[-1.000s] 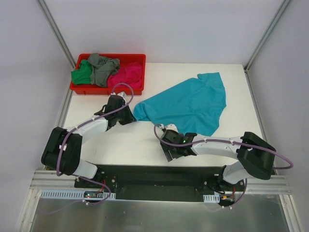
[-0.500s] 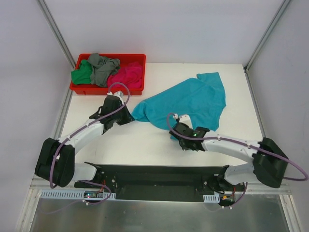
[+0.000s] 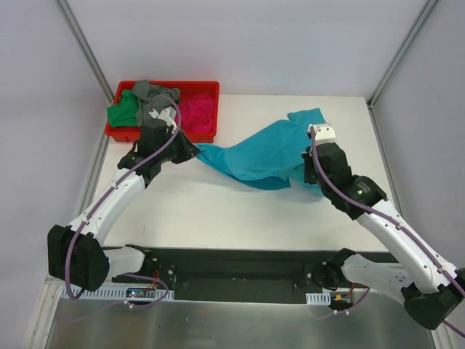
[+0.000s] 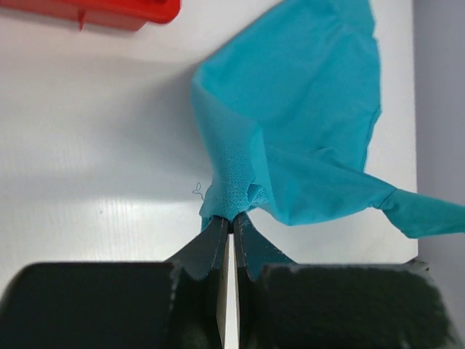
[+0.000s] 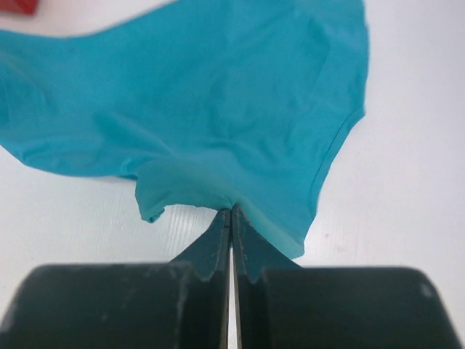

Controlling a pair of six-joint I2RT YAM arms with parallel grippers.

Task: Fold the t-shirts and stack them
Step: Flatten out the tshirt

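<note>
1. Pinches one bunched edge of the teal t-shirt (image 3: 254, 156) in the fully closed left end effector (image 4: 231, 218).
2. Grips another edge in the closed right end effector (image 5: 231, 212).
3. Holds it spread between both over the counter (image 3: 218, 211).

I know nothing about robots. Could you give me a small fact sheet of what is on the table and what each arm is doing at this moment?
Shirt in hand: teal t-shirt, held stretched between both arms over the table
Left gripper: shut on the shirt's left end, near the bin
Right gripper: shut on the shirt's near right edge
Waiting: green t-shirt, grey t-shirt, pink t-shirt, all crumpled
Where they wait: red bin, far left corner of the table
Folded stack: none visible yet
</note>
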